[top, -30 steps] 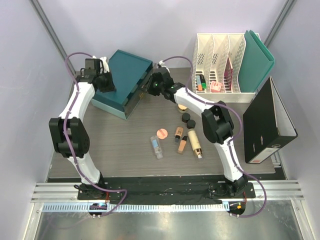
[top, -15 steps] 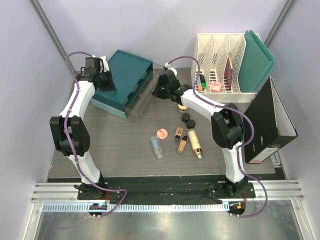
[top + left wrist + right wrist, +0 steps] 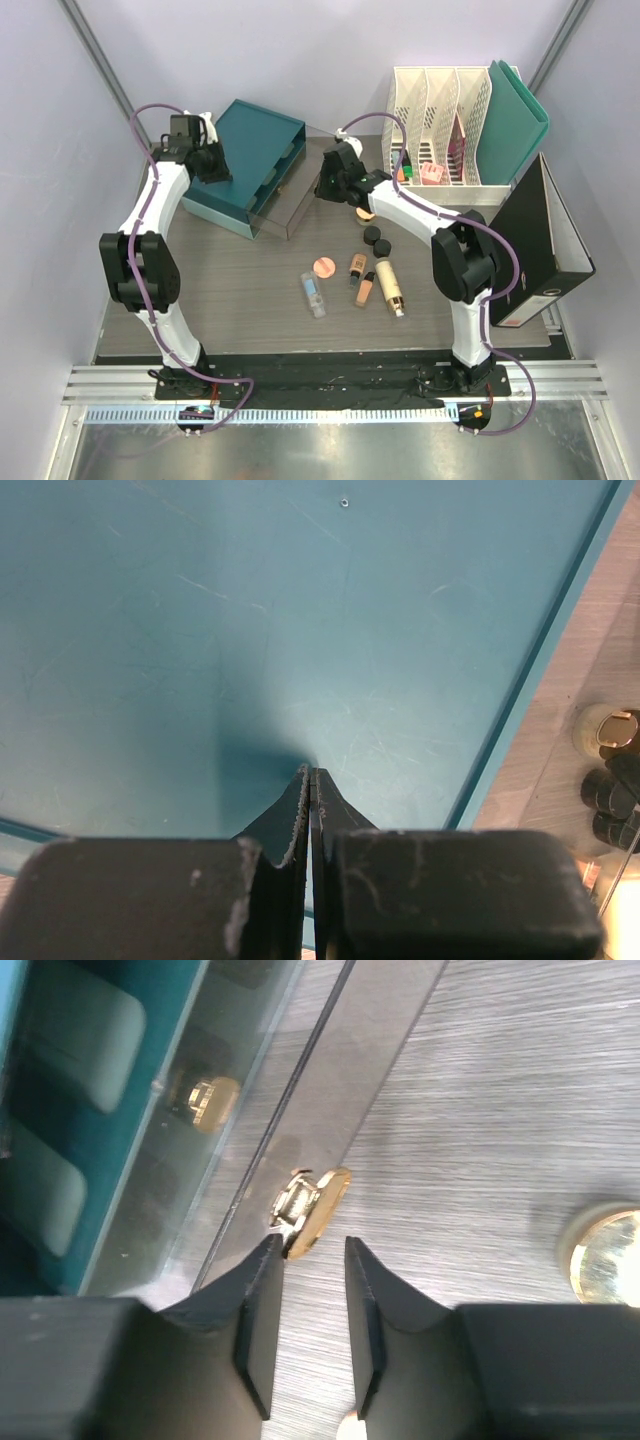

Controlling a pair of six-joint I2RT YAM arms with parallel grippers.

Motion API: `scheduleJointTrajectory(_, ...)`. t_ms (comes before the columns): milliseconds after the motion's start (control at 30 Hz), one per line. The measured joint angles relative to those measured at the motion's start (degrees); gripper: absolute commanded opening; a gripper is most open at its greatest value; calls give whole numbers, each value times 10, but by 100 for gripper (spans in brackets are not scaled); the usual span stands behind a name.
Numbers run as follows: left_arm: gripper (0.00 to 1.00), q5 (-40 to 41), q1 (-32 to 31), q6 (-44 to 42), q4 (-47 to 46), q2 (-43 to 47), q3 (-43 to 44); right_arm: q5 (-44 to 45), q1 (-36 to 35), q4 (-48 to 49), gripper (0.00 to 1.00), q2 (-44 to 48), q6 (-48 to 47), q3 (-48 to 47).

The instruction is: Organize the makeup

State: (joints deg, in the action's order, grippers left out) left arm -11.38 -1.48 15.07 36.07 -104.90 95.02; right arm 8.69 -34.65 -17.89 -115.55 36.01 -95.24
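Surface (image 3: pixel 200 300): grey wood-grain top carrying everything, both arms reaching over its far half.
Black binder (image 3: pixel 535 240): stands upright at the right edge; its white spine label (image 3: pixel 520 300) is too small to read.
Teal cabinet (image 3: pixel 250 140): sits far left, set at an angle; no brand visible on its scuffed top.
White file holders (image 3: pixel 440 100): stand far right, with small coloured items in the slots; no legible writing.
Clear drawer (image 3: pixel 285 205): drawn out of the cabinet's upper front, farther than a second ago.
Makeup (image 3: pixel 357 267): loose on the surface right of the drawer and between the arms, unchanged since a second ago. There is a pink compact (image 3: pixel 323 266), a clear tube (image 3: pixel 313 294), tan and cream bottles, two black jars (image 3: pixel 373 236) and a tan jar (image 3: pixel 365 214); any print is too small to read.
Right tool (image 3: pixel 311 1245): jaws stand slightly apart with the drawer's gold knob (image 3: pixel 312 1208) at their tips; contact cannot be confirmed. It has shifted rightward with the drawer.
Left tool (image 3: pixel 312 775): fingers pressed together, tips down on the cabinet top, where they were a second ago.
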Motion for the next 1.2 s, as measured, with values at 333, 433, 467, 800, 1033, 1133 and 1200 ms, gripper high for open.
scheduleJointTrajectory(333, 0, -7, 1, 2, -1, 1, 0, 16, 9, -60, 56, 37, -71, 0)
scheduleJointTrajectory(433, 0, -8, 1, 6, -1, 1, 0, 31, 11, -95, 63, 68, -100, 4)
scheduleJointTrajectory(467, 1, -8, 1, 7, -1, 1, 0, 36, 12, -107, 66, 80, -108, 8)
scheduleJointTrajectory(800, 2, -20, 2, 10, -11, 6, -12, 64, 14, -227, 77, 212, -152, 164)
scheduleJointTrajectory(1033, 2, -43, 2, 10, -18, 6, -17, 35, 18, -275, 76, 242, -136, 279)
scheduleJointTrajectory(1133, 3, -53, 2, 10, -20, 6, -19, 23, 18, -278, 73, 242, -125, 302)
scheduleJointTrajectory(1200, 3, -58, 2, 10, -21, 6, -21, 17, 18, -280, 71, 239, -118, 311)
